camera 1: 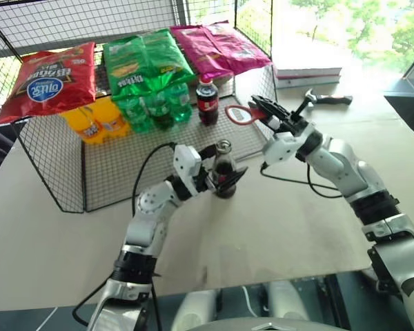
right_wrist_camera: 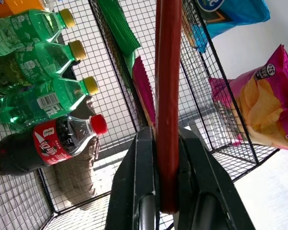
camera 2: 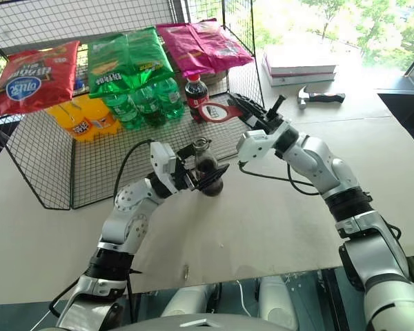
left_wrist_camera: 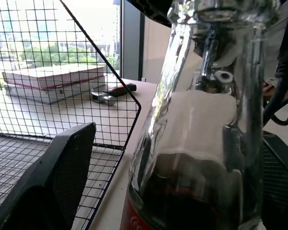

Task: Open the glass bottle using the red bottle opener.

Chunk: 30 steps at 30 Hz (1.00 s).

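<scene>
Left gripper [camera 1: 217, 174] spread wide around glass bottle [camera 1: 224, 169], standing upright on table [camera 1: 276, 227] just beside wire basket [camera 1: 90, 179]. Right gripper [camera 1: 265, 114] pinching red bottle opener [camera 1: 240, 115], ring above and behind bottle's open mouth. Step: backing away from opened bottle. Next, I judge: back left gripper off bottle, lower opener to table. Window behind, trees outside.

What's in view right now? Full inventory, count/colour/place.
small clear glass bottle: 1, dark liquid, table, between left jaws
flat red bottle opener: 1, red, in right gripper
plastic cola bottle: 1, red cap, wire basket
green plastic bottles: 3, basket
orange bottles: 2, basket
snack bags: 5, red, green, blue, 2 pink, basket back
wire basket: 1, black, table
books: stack, far table
hammer: 1, by books
left gripper: open, around bottle
right gripper: shut on opener
</scene>
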Each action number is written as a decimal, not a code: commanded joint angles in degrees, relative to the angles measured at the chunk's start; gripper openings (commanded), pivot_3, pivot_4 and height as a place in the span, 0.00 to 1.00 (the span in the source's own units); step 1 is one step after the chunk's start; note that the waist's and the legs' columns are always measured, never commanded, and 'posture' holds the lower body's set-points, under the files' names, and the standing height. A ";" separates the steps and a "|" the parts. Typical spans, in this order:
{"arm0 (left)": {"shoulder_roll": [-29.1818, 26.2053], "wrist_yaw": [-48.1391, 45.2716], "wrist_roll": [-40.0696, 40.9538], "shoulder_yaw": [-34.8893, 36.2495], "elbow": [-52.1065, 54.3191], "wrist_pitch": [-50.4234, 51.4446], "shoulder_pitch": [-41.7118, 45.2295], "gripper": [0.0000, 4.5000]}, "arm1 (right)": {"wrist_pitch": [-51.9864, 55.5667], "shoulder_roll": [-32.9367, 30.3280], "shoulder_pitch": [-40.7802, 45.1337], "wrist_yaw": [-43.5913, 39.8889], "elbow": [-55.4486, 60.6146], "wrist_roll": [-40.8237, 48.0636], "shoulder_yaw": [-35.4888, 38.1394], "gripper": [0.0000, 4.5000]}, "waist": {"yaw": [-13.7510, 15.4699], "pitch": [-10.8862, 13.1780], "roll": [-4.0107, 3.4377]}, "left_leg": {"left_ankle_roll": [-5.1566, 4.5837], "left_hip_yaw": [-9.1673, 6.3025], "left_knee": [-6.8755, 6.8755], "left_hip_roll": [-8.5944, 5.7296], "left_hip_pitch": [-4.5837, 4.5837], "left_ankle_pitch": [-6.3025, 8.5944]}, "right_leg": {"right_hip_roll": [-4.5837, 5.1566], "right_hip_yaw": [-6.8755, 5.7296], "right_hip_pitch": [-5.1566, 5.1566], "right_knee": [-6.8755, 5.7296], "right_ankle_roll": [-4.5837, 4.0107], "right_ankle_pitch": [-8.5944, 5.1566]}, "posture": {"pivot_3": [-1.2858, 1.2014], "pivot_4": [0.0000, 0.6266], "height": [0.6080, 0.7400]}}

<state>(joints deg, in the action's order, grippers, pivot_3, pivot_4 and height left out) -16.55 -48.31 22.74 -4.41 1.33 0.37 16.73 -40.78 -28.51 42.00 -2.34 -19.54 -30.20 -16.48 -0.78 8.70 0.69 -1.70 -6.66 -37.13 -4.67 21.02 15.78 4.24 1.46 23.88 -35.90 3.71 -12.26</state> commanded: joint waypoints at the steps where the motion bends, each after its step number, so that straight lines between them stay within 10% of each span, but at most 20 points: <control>1: -1.29 -0.67 1.25 1.22 3.71 0.40 -1.31 0.99 | 2.15 1.26 -1.79 -1.58 3.25 4.34 2.58 0.00 | -0.01 0.00 -0.01 | 0.00 0.01 0.00 0.00 0.00 0.00 | 0.00 0.01 0.00 0.00 0.00 0.00 | 0.52 0.24 1.00; 14: -9.34 -2.48 4.05 4.39 14.31 5.49 -11.16 0.99 | 20.77 5.62 -14.23 -16.46 13.55 24.72 6.65 0.00 | 0.01 0.03 -0.05 | -0.01 -0.03 0.03 0.03 0.00 0.01 | 0.02 0.00 0.00 0.00 0.00 0.00 | 0.52 0.24 1.00; 28: -13.85 0.89 4.54 14.53 18.79 6.24 -29.72 0.99 | 74.94 -0.49 -35.21 -33.55 37.43 63.48 13.31 0.00 | 0.46 0.19 -0.25 | -0.35 -0.06 0.02 0.05 0.04 0.22 | 0.34 -0.13 -0.05 0.05 0.00 -0.01 | 0.52 0.24 1.00; 30: -13.40 1.61 3.77 15.08 17.70 5.63 -30.97 1.00 | 79.41 -1.15 -36.17 -33.61 38.16 66.49 14.74 0.20 | 0.49 0.19 -0.25 | -0.37 -0.07 0.01 0.05 0.02 0.22 | 0.38 -0.17 -0.09 0.06 0.01 -0.02 | 0.52 0.24 1.00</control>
<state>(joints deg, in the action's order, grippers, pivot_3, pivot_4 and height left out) -30.20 -47.39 26.97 9.24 18.93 7.38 -13.66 34.83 -29.18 5.96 -35.47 15.60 32.44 -4.13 -0.29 8.89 0.44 -2.07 -6.73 -37.13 -4.62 21.03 16.00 4.63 1.28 23.78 -35.84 3.72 -12.28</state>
